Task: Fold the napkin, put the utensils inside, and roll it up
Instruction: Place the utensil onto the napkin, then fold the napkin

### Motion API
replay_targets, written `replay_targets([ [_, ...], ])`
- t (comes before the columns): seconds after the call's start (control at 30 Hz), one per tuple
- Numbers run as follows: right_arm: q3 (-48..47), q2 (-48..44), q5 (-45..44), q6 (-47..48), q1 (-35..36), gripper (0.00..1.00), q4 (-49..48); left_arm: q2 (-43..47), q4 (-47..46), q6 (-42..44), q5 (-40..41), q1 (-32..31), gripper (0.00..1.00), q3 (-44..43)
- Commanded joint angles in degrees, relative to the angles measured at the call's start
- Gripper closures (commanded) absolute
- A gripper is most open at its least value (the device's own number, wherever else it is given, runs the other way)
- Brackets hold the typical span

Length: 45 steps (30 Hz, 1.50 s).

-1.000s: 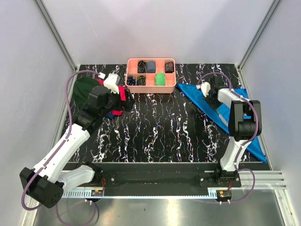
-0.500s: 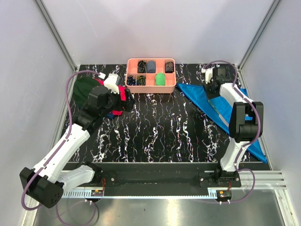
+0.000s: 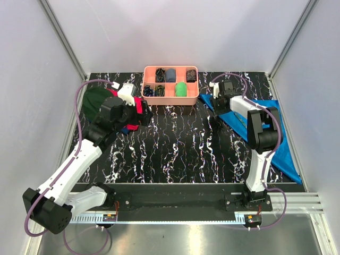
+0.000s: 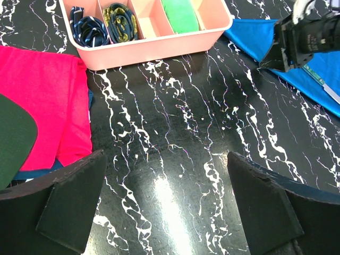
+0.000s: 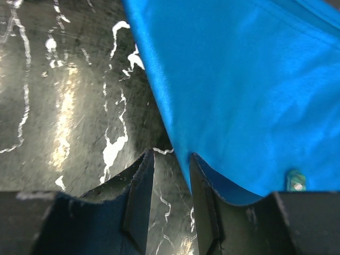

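Napkin (image 3: 238, 123) lies as a long blue triangle down the right side of the marbled table (image 3: 175, 149), its far point near the pink tray (image 3: 171, 99). The utensils (image 4: 316, 77) rest on the cloth. Right gripper (image 5: 171, 178) sits low at the napkin's left edge, jaws narrow, bare table showing between them and the hem just touching one finger. Left gripper (image 4: 166, 156) hovers spread wide, holding nothing, beside the red cloth (image 4: 48, 101).

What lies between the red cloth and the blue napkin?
Nothing: bare marbled tabletop separates red cloth and napkin in the left wrist view; the pink tray stands farther back.
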<state>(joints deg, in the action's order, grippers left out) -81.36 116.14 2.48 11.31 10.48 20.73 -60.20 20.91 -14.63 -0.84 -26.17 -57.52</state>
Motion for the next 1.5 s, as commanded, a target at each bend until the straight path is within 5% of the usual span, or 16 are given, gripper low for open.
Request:
replay_targets([
  [0.0,-3.8,1.7,-2.2,0.6,0.2,0.58,-2.2,-0.1,-2.9,0.0,-0.1,0.2,0.01,-0.7],
  [1.07,-4.8,6.6,-6.6,6.4,2.5,0.72,4.8,-0.4,-2.8,-0.1,-0.7,0.2,0.01,-0.8],
  [1.47,-5.6,6.9,-3.2,7.2,2.5,1.0,8.4,0.3,-2.8,-0.2,-1.0,0.2,0.01,-0.8],
])
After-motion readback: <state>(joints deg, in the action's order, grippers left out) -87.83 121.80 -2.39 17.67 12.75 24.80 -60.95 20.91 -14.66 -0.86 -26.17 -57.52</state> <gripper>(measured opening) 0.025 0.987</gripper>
